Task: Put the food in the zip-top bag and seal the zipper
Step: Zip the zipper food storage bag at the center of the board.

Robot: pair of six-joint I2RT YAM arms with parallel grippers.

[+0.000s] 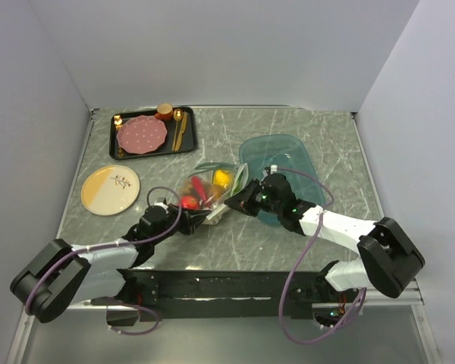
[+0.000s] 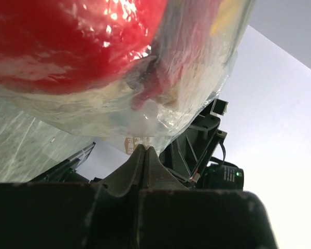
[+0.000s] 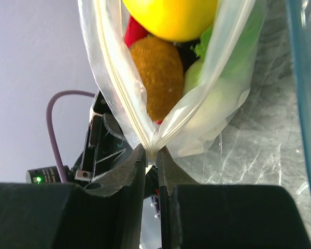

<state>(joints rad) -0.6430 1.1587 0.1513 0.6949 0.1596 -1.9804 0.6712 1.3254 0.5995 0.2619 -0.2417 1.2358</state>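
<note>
Pinching the clear dotted zip-top bag [image 1: 208, 189] from both sides, the two arms hold it near the middle of the grey marbled desk [image 1: 235, 254], a little toward the near edge and just beside the teal translucent tray [image 1: 303, 152].

The left end effector [image 2: 145, 150] has its jaws pressed fully together on a fold of plastic at the bag's near-left end. The right end effector [image 3: 151, 153] is narrow, clamped partway along the whitish press-seal zipper strip [image 3: 120, 83].

From that pinch the strip runs straight away from the right fingertips, and the bag's two walls spread apart beyond it, so the mouth looks unsealed there. The right arm seems the one placed to travel along the strip's long axis, with the left as anchor.

Inside the bag sit a red toy apple [image 2: 67, 36], a yellow-orange round fruit [image 3: 171, 18], a brown oval piece [image 3: 158, 72] and green leaves [image 3: 238, 57]. The strip's far end is cut off in the wrist view. Other pieces behind the plastic are hard to make out.
</note>
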